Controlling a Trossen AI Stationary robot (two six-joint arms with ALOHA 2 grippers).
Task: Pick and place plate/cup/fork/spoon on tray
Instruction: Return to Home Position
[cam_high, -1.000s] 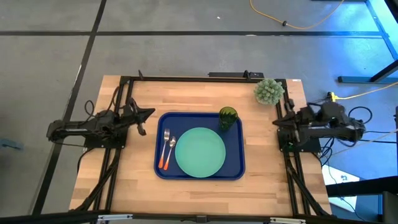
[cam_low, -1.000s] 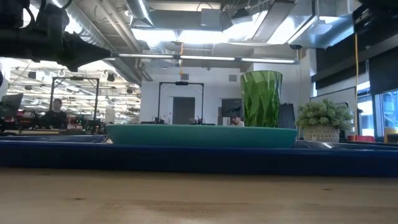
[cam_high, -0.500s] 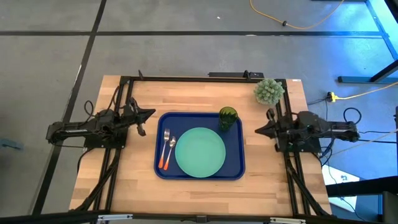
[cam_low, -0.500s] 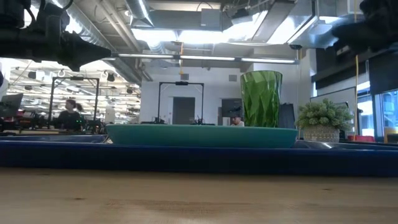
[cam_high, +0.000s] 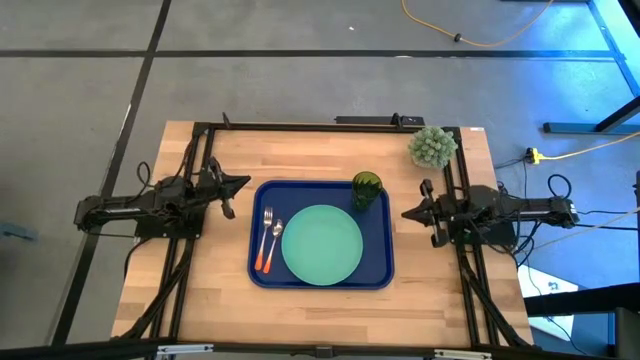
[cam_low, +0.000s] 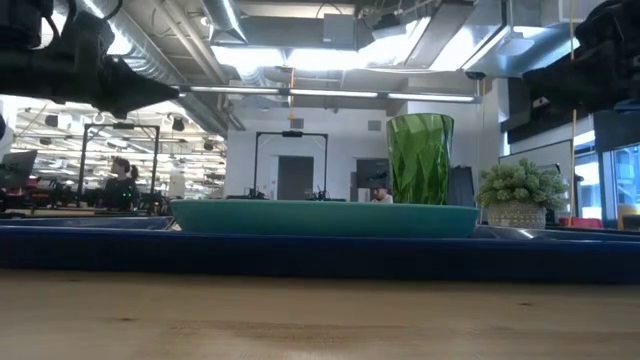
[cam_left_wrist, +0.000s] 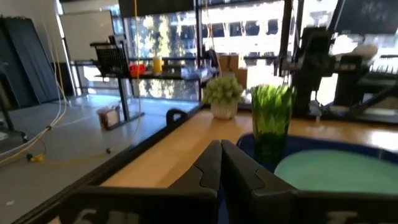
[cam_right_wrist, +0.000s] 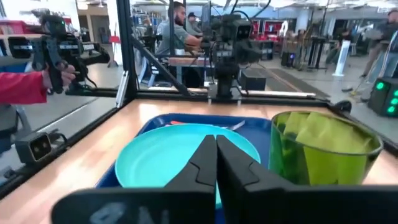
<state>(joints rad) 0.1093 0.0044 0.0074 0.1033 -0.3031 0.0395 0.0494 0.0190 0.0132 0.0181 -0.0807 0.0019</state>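
The dark-blue tray (cam_high: 385, 262) lies mid-table. On it rest the mint-green plate (cam_high: 322, 244), the dark-green cup (cam_high: 366, 189) standing upright at its far right corner, and the orange-handled fork (cam_high: 265, 240) and spoon (cam_high: 273, 241) side by side left of the plate. My left gripper (cam_high: 246, 181) is shut and empty, above the table left of the tray. My right gripper (cam_high: 405, 213) is shut and empty, just right of the tray. The plate (cam_right_wrist: 174, 158) and cup (cam_right_wrist: 320, 155) also show in the right wrist view.
A spiky pale-green ball plant (cam_high: 432, 147) in a pot stands at the table's far right corner. Black frame rails (cam_high: 200, 170) run along the table's left, right and far edges. People show in the room beyond (cam_right_wrist: 177, 28).
My right gripper has gone toward the table's left, from over the right rail toward the tray's right rim, the arm stretching out. The tray and the things on it have kept still.
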